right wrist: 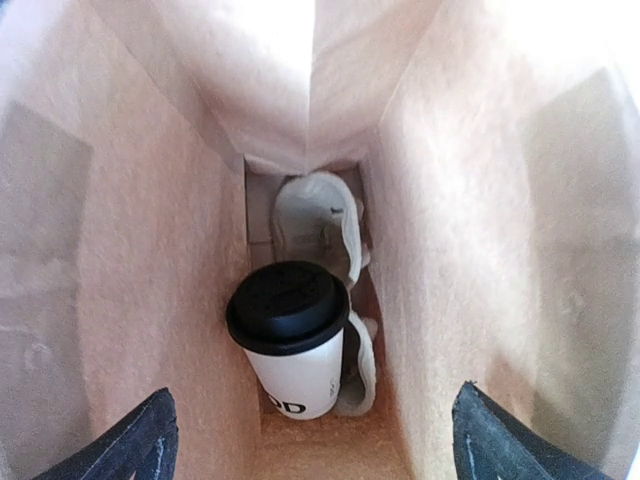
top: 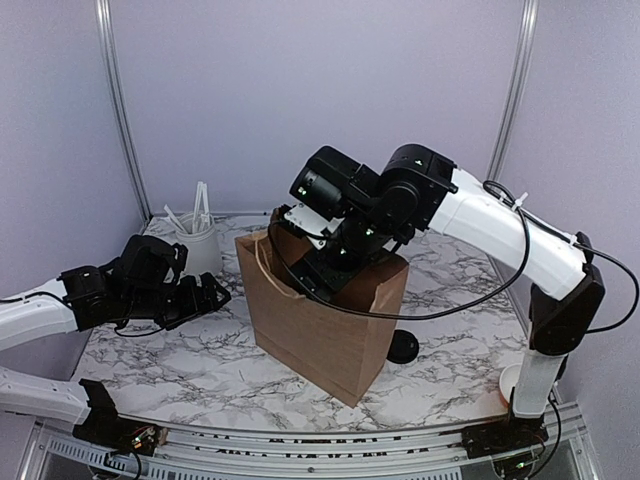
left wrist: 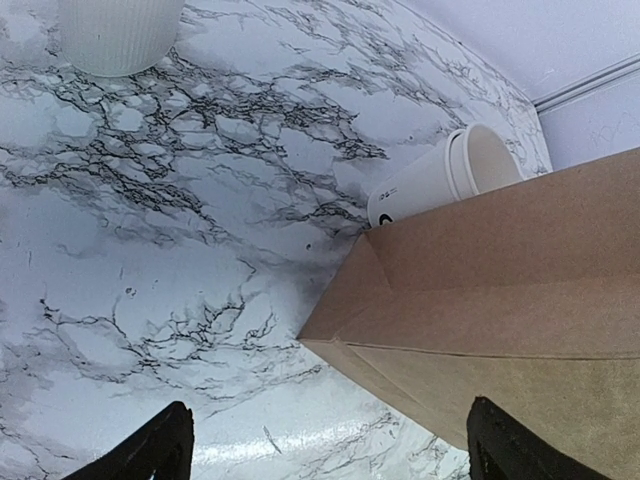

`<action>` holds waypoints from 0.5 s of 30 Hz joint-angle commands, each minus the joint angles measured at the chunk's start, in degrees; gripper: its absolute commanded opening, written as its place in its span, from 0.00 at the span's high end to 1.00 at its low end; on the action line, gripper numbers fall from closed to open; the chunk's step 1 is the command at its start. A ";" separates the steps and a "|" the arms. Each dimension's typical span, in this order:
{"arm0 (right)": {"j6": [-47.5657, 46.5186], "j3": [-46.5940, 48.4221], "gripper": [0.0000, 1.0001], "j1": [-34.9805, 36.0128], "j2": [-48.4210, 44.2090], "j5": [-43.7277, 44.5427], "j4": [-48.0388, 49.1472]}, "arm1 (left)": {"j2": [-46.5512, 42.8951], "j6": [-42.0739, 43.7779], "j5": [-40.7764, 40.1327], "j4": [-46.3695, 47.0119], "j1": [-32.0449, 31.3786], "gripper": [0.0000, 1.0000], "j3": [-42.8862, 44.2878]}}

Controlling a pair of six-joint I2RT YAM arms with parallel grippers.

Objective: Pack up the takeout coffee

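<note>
One takeout coffee (right wrist: pixel 290 340) stands in the bag (right wrist: pixel 450 200).
My right hand (right wrist: pixel 320 435) is spread above it; black lettering half hidden, walls close.

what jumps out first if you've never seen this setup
The brown paper bag standing mid-table, with the right arm reaching down inside its open top. At the bag's bottom sits the takeout coffee, black lid on, with the right jaws spread open above it. The left arm hovers left of the bag.
</note>
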 commanded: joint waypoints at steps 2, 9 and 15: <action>0.70 3.87 0.08 -0.29 0.07 1.16 3.76 | 0.65 1.03 -0.68 -1.68 0.30 0.04 2.19; -0.05 5.35 0.08 -0.94 -0.86 0.64 8.30 | 0.62 1.28 -1.12 -2.31 0.33 0.04 3.16; -1.14 5.86 0.08 -1.72 -2.03 -0.03 13.13 | 0.79 1.24 -1.21 -2.52 0.32 0.04 4.01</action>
